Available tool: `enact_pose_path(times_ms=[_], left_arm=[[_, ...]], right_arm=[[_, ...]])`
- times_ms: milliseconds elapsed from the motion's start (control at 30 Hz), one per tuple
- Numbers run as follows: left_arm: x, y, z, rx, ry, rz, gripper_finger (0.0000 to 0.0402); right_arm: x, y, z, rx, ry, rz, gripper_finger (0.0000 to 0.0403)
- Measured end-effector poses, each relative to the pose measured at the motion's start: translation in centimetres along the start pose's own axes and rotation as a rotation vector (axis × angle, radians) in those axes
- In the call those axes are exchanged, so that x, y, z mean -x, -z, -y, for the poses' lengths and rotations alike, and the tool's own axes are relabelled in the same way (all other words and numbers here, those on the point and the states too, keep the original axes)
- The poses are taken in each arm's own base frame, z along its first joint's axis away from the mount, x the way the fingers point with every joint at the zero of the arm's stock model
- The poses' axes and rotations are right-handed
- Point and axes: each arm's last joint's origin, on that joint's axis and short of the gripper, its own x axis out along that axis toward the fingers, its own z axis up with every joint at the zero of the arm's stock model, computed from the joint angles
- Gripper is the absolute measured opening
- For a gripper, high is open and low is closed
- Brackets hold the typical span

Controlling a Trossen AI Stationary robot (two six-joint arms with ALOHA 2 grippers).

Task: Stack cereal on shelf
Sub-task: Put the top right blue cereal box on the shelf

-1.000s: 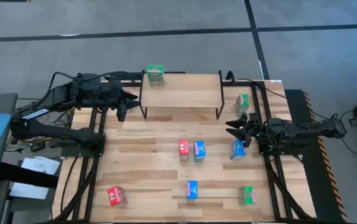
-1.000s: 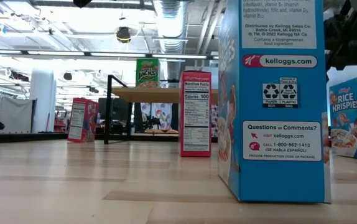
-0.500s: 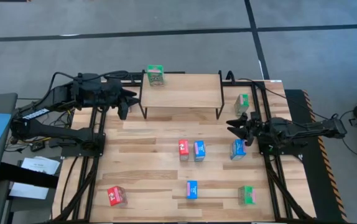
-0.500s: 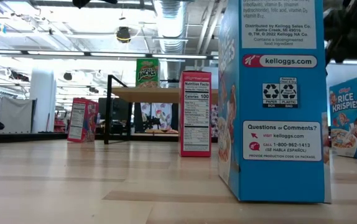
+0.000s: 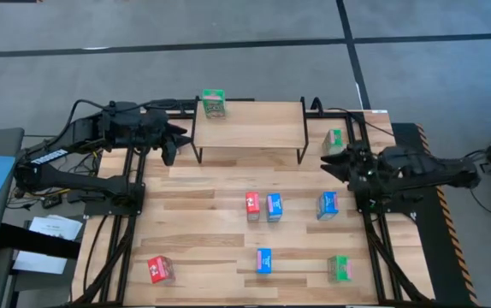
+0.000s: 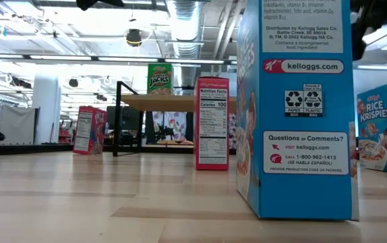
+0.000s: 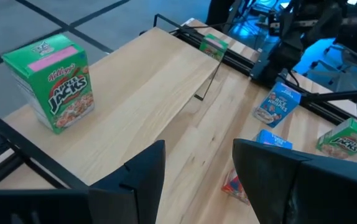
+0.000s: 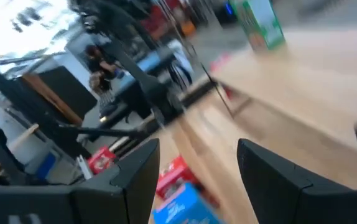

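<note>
Two grippers, neither holding anything. The right gripper (image 5: 331, 160), at right of centre in the high view, has its fingers apart with nothing between them; it hangs between the green box (image 5: 334, 139) at the table's right edge, just above it in the frame, and the blue box (image 5: 328, 204) below it. The left gripper (image 5: 170, 142), in the upper left, sits just off the shelf's left end with its fingers apart and empty too.

One box alone stands on the shelf (image 5: 254, 127): a green one (image 5: 214, 103) at its upper-left corner. The rest are on the table: a red and blue pair (image 5: 263, 206) at centre, another blue (image 5: 263, 260) below them, a red (image 5: 160, 269) at lower left, a green (image 5: 340, 268) at lower right.

I judge the step to be the right gripper drawing back empty, up and toward its own side. Taking the next box would call for the right gripper to line its open fingers across the box's narrow sides, close, then lift it clear of the shelf frame.
</note>
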Motion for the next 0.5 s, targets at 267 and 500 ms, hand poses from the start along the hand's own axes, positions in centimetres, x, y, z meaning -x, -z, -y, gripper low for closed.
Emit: enact_pose_path(times_ms=[267, 500], left_arm=[[0.0, 0.0, 0.0, -0.04, -0.002, -0.004, 0.0176], [0.0, 0.0, 0.0, -0.043, -0.002, -0.004, 0.0176]], right_arm=[[0.4, -2.6, -2.3, -0.292, 0.068, -0.12, 0.024], [0.8, -5.3, -4.8, -0.306, -0.044, -0.156, 0.024]])
